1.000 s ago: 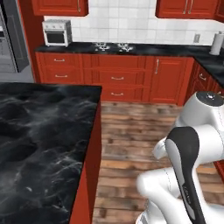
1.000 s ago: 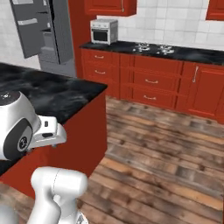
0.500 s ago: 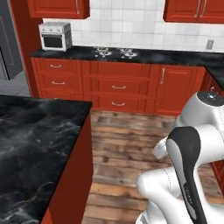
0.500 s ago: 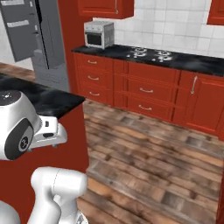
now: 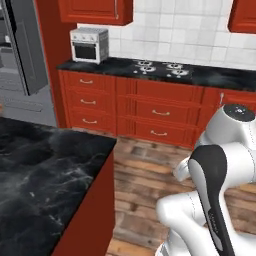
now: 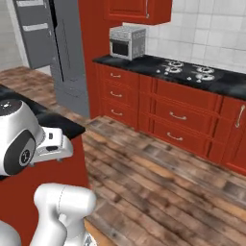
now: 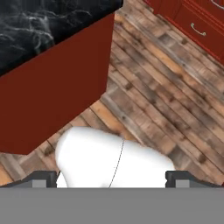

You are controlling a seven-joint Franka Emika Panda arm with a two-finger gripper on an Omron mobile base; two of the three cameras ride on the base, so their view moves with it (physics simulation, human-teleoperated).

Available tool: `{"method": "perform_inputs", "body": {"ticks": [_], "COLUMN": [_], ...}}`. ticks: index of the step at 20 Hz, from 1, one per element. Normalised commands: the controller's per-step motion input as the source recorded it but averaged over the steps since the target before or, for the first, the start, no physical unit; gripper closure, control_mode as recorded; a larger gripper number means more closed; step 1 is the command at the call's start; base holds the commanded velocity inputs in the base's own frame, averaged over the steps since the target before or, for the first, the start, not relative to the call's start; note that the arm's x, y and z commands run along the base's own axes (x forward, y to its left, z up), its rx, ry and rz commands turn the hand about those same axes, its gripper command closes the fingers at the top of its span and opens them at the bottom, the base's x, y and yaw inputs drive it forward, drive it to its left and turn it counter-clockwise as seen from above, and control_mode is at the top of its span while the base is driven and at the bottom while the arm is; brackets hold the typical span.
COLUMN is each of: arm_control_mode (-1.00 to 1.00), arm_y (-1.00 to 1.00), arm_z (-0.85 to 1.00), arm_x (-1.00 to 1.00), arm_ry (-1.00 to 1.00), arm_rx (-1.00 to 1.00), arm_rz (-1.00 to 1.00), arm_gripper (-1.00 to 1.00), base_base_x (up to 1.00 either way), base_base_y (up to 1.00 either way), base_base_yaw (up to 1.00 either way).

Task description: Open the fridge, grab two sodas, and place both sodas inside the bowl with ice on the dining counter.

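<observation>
The grey fridge (image 5: 22, 50) stands at the far left of the left base view and at the upper left of the right base view as the fridge (image 6: 67, 57); one door looks swung out, with pale bins on it. The black marble dining counter (image 5: 40, 185) fills the lower left, and its corner (image 7: 39, 22) over the red base lies at the top left of the hand view. My gripper (image 7: 111, 180) is open, its fingertips (image 7: 43, 179) wide apart above the wooden floor, holding nothing. The sodas, the bowl and the ice are out of view.
Red wall cabinets (image 5: 150, 112) with a black top run along the back. On them sit a toaster oven (image 5: 89, 44) and a cooktop (image 5: 160, 67). Wooden floor (image 6: 158, 182) lies open between the counter and the cabinets.
The whole picture has shifted: the base has driven and turned, so the fridge and cabinets look nearer and less of the counter shows. The arm keeps its pose, gripper still open.
</observation>
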Motion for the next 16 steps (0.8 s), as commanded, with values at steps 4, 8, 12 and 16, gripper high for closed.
{"method": "perform_inputs", "body": {"ticks": [4,8,12,16], "arm_control_mode": [1.0,1.0,1.0,1.0], "arm_y": [0.0,0.0,0.0,0.0], "arm_z": [0.0,0.0,0.0,0.0], "arm_x": [0.0,0.0,0.0,0.0], "arm_ry": [0.0,0.0,0.0,0.0], "arm_rx": [0.0,0.0,0.0,0.0], "arm_rz": [0.0,0.0,0.0,0.0], "arm_gripper": [-1.0,-1.0,-1.0,-1.0], "base_base_x": [1.0,1.0,0.98,0.92], "base_base_y": [-0.21,-0.23,-0.44,-0.42], "base_base_yaw": [0.36,0.38,0.4,0.44]}}
